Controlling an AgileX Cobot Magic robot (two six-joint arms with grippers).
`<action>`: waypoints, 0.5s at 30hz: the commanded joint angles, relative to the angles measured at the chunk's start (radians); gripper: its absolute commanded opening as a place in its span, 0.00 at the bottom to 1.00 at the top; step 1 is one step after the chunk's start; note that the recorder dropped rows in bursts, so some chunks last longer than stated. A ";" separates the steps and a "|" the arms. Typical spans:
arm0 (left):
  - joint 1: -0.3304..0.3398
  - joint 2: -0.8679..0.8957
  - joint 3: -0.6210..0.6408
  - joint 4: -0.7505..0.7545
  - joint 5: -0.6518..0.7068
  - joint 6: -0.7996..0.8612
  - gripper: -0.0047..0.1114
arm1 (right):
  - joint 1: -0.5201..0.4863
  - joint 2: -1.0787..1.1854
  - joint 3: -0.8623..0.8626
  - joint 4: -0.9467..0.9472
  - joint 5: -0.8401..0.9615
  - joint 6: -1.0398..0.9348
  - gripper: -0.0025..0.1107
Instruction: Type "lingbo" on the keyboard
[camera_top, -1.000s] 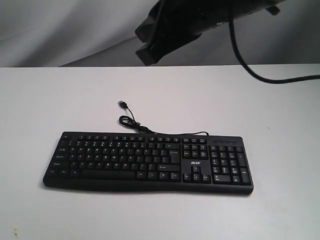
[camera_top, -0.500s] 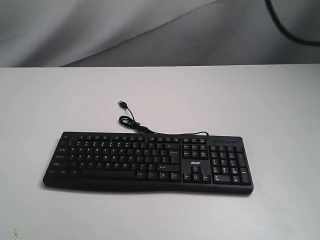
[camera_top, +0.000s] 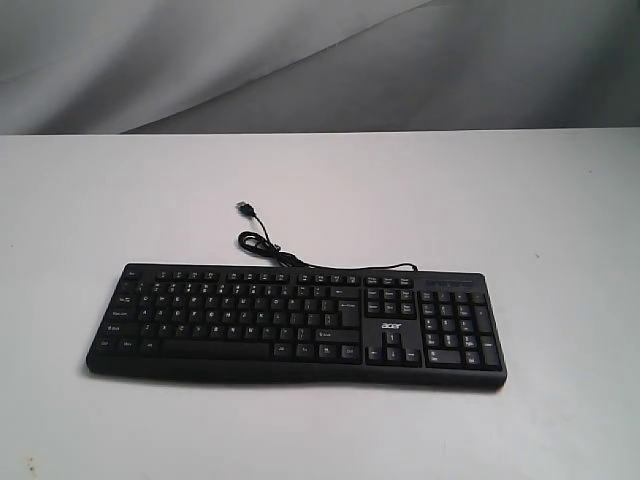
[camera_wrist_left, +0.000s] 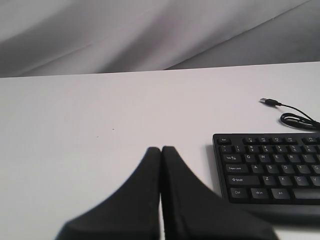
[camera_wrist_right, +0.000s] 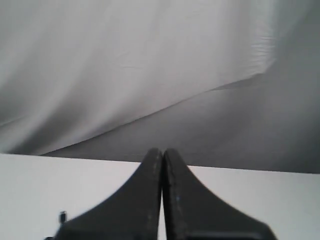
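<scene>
Two empty claws pinched together, left claw (camera_wrist_left: 161, 150) and right claw (camera_wrist_right: 162, 150), off the keyboard (camera_top: 295, 325); risk of clipping neighbouring keys (camera_top: 240, 305), rows tight.

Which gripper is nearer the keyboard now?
Left. The left gripper sits just off the Ctrl-key end of the keyboard; the right gripper faces the backdrop, with no keys in its view.

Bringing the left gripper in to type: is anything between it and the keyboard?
Nothing visible. In the left wrist view only bare table lies between the shut left gripper and the Ctrl end of the keyboard. The USB cable lies beyond the keyboard's far edge, off that path.
</scene>
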 joint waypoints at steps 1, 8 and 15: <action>-0.001 0.004 0.005 -0.004 -0.006 -0.002 0.04 | -0.175 -0.252 0.276 -0.029 -0.089 0.010 0.02; -0.001 0.004 0.005 -0.004 -0.006 -0.002 0.04 | -0.241 -0.541 0.553 -0.108 -0.115 -0.013 0.02; -0.001 0.004 0.005 -0.004 -0.006 -0.002 0.04 | -0.241 -0.715 0.686 -0.108 -0.018 -0.067 0.02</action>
